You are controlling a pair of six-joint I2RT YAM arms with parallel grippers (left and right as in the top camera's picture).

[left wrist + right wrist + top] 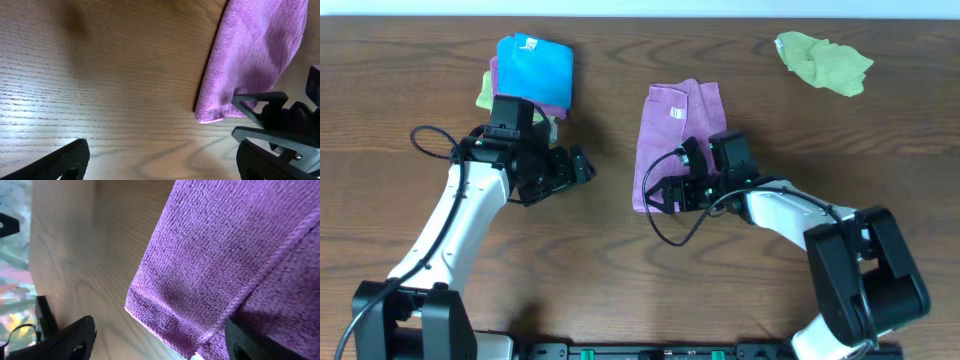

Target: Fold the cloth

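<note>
The cloth lies flat on the tabletop. Its white tag faces up near the far edge. A blue cloth lies well to the left of the cloth. A lime-green cloth lies well to its right and farther away.

**Right claw**: spread wide, low over the cloth's near-left corner. The fingers straddle the corner and nothing is clamped.

**Left claw**: spread and empty, above bare wood just left of the cloth.

**Handling:**
- The cloth is judged light, limp microfibre. It will drape and sag, and it cannot be pushed into shape.
- The pile should give good friction against the fingers.
- A hemmed layer appears to overlap at the corner. Pinch through every layer at the stitched hem.
- Take hold at the corners. A single-point grip will probably let the free side trail.
</note>
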